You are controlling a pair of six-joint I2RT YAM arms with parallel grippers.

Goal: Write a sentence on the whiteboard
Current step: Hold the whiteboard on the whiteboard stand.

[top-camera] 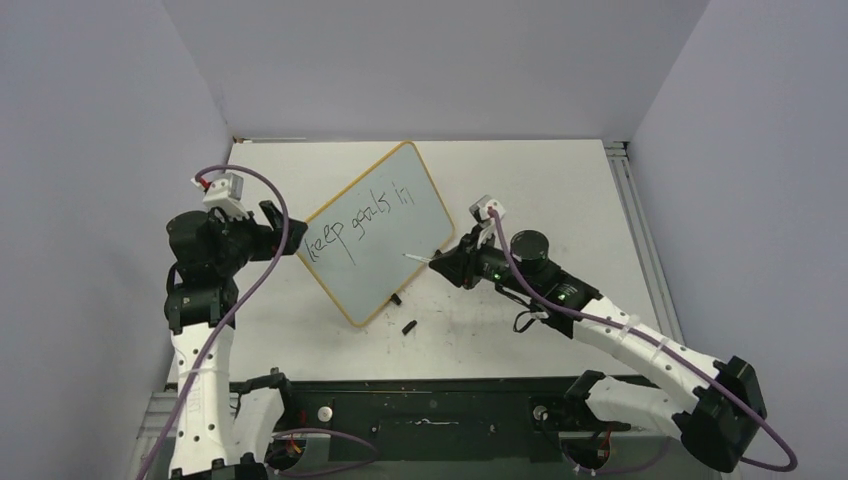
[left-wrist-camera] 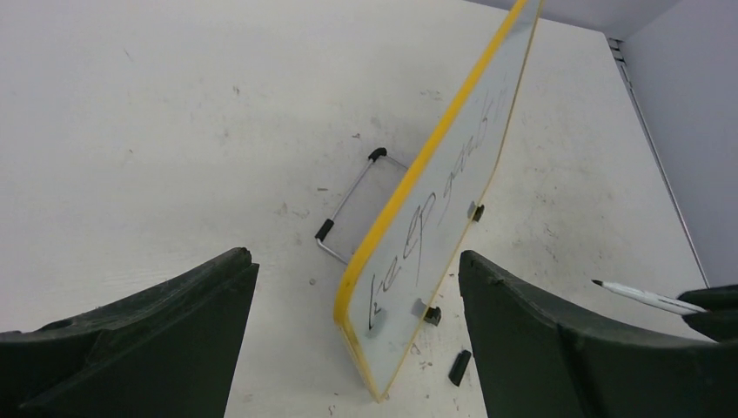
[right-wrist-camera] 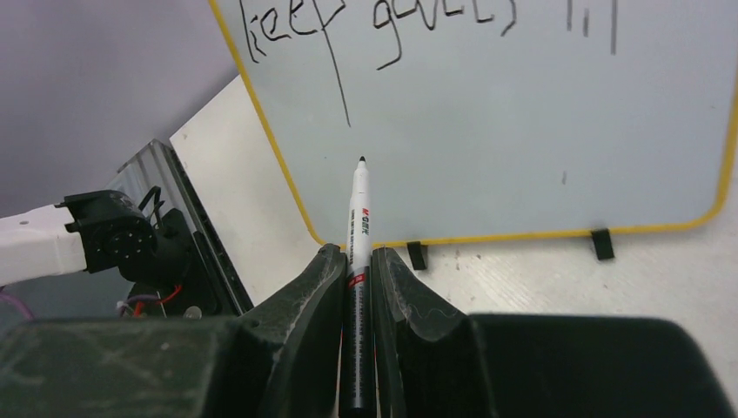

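Clamping the marker (right-wrist-camera: 359, 209) by its barrel between closed fingers, nib pointing straight ahead of the right pincer (right-wrist-camera: 357, 254), so as to steer each stroke like a pen. Hovering with that nib just short of the whiteboard (right-wrist-camera: 487, 148), under the long tail of the "p", seemingly off the surface, though hard to tell for certain. Directly ahead of the right pincer, bare board beneath the sentence (right-wrist-camera: 374, 22), reading "keep goals in" on one line only; probably lined up to begin a second line with the missing word. Propped steeply on a wire stand (left-wrist-camera: 352, 205) rather than lying flat on the counter (top-camera: 560, 190), hence the level, sideways approach of the pen. Spread wide and gripping nothing, left pincer (left-wrist-camera: 355, 259), with the board's yellow end edge ahead between its fingers; likely posted there to brace the board against the push of writing, contact not discernible. Small black cap-like piece (top-camera: 408, 326) lying loose on the counter near the right pincer, on its near side, out of the stroke's way.
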